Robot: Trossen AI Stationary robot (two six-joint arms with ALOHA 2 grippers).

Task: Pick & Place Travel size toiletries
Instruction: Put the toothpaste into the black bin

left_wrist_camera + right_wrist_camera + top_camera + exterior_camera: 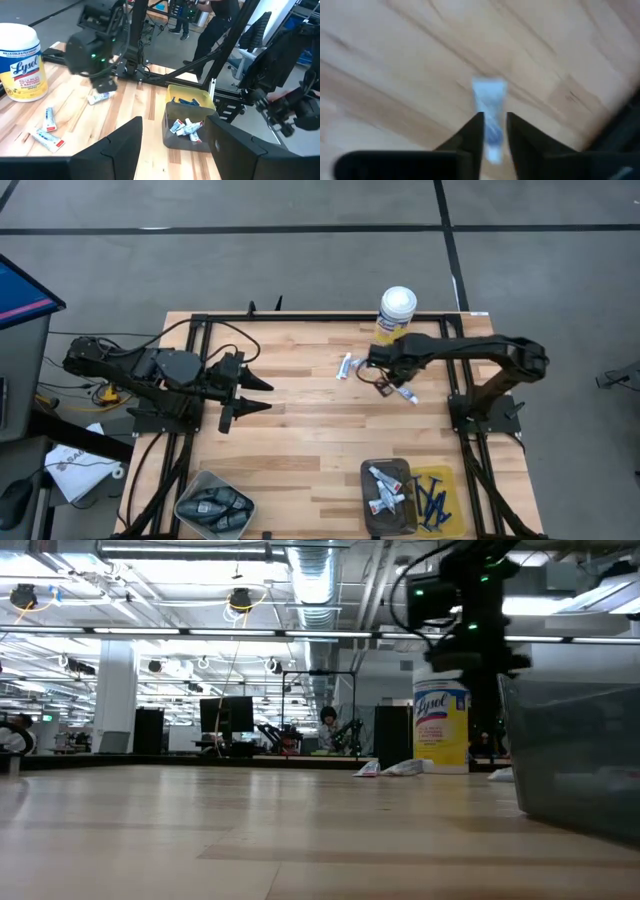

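Right claw: my right gripper (494, 131) hangs low over the boards at about 2 o'clock from the table's (300, 430) centre, fingers drawn close and empty above a white tube (490, 107) with blue marks.
Tube below: it lies on the table under my fingertips (seen from my left wrist, it lies just under the claw, on the wood).
Loose tubes: two more white tubes (345, 366) lie at roughly 9 o'clock of the right claw.
Canister: the yellow canister (394, 314) stands at 12 o'clock of the right claw, near but apart.
Bins: a grey bin (388, 496) at 5 o'clock of the table holds sorted tubes; the yellow tray (452, 498) touching it holds dark blue razors (431, 500); a grey tray (214, 506) at 7 o'clock holds dark oblong pieces.
Left claw: my left gripper (262, 395) waits at 9 o'clock, fingers spread, nothing between them.
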